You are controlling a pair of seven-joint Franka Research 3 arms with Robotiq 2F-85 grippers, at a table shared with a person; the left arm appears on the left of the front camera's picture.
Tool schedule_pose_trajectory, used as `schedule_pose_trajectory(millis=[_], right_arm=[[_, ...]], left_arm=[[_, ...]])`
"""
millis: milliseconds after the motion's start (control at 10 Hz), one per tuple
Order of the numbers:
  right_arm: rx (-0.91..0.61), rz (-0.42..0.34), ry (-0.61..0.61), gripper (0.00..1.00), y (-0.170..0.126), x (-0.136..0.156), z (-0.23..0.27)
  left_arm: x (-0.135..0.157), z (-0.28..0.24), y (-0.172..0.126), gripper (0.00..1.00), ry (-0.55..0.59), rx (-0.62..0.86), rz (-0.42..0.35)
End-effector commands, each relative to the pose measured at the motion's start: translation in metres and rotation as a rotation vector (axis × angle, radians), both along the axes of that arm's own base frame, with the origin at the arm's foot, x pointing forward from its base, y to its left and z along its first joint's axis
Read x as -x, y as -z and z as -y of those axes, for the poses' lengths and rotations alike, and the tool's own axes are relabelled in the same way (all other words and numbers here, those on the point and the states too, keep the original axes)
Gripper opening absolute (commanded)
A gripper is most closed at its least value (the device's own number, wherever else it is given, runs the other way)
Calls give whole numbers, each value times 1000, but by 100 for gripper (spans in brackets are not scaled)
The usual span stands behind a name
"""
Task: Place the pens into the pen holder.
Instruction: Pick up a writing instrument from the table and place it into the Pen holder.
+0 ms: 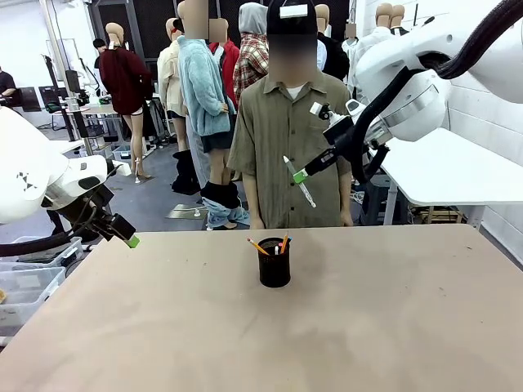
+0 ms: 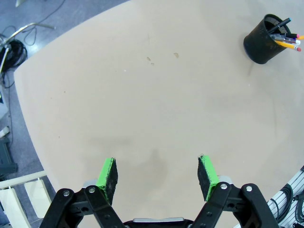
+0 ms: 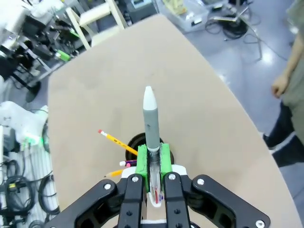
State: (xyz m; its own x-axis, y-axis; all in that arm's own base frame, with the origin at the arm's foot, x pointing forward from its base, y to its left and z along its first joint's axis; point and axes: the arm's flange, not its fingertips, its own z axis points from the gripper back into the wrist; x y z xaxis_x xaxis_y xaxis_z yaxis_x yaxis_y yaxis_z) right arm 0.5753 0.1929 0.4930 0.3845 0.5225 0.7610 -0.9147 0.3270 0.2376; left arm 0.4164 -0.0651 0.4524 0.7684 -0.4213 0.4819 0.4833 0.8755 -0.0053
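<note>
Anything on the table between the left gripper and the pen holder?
No. In the left wrist view, bare tan table runs from the left gripper to the pen holder.

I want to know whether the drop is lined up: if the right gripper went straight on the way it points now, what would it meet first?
Most likely the pen holder. In the wrist view the right gripper grips a silver-grey pen with the holder's rim showing right behind its fingers. Depth is unclear, so the alignment may be slightly off.

This is a robot lab. A big tan table (image 1: 392, 327) stands on a grey floor, with cables (image 2: 12, 47) lying about, plastic bins (image 1: 29, 286) beside it, and more work tables (image 1: 458, 175) farther off.
</note>
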Motion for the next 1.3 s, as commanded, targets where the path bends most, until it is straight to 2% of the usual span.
schedule_pose_trajectory(millis=[0,200,300,400,500,600,800,1000,1200], right_arm=[[-37,55,-185,0,12,-1,-8],[-138,131,-306,0,22,-7,-11],[-197,131,-344,0,28,-11,-14],[-224,118,-383,0,35,-22,-20],[-259,68,-434,0,44,-34,-29],[-282,62,-475,0,54,-41,-36],[-285,51,-543,0,69,-49,-54],[-362,59,-625,0,72,-53,-57],[-395,-4,-719,0,83,-58,-64]], left_arm=[[1,3,2,88,-23,-2,7],[1,3,2,88,-23,-2,7],[1,3,2,88,-23,-2,7],[1,3,2,88,-23,-2,7],[1,3,2,88,-23,-2,7],[1,3,2,88,-23,-2,7],[1,3,2,88,-23,-2,7],[1,3,2,88,-23,-2,7],[1,3,2,88,-23,-2,7]])
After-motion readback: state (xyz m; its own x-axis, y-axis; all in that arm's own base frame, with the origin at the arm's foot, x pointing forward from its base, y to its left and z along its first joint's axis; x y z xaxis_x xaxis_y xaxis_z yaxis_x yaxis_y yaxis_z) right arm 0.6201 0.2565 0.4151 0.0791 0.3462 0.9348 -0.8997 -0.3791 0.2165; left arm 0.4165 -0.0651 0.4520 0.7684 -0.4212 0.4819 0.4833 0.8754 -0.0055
